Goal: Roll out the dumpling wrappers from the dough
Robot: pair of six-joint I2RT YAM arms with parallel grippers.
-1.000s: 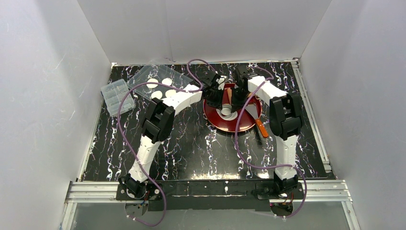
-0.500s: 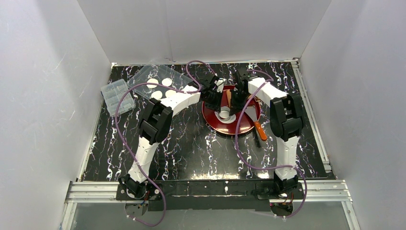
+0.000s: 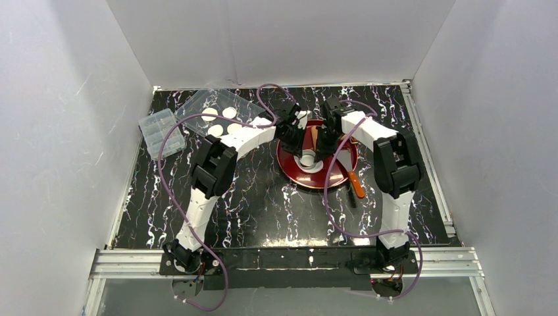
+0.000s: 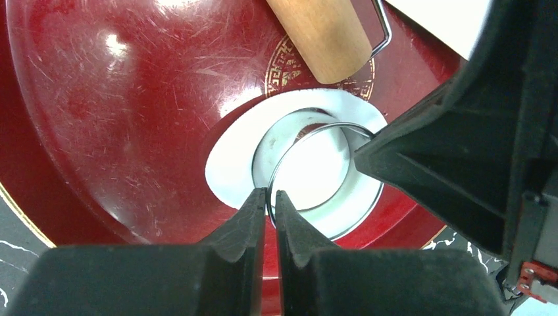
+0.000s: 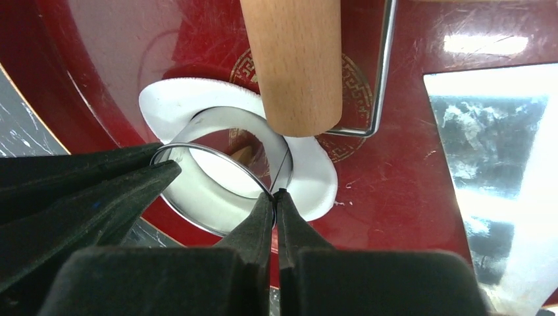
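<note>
Though unclear overhead, left end effector (image 4: 270,201), right end effector (image 5: 276,201) clamped on ring (image 5: 227,118).

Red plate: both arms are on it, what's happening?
It looks like a wrapper is being cut. The left gripper and right gripper each have jaws pinched on the rim of the metal ring, which sits on the flattened dough on the red plate. The rolling pin lies beside it. Round wrappers sit on the clear tray, far left.

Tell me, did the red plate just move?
Yes. The red plate slid slightly downward in the top view, farther from the clear tray, which stayed put.
</note>
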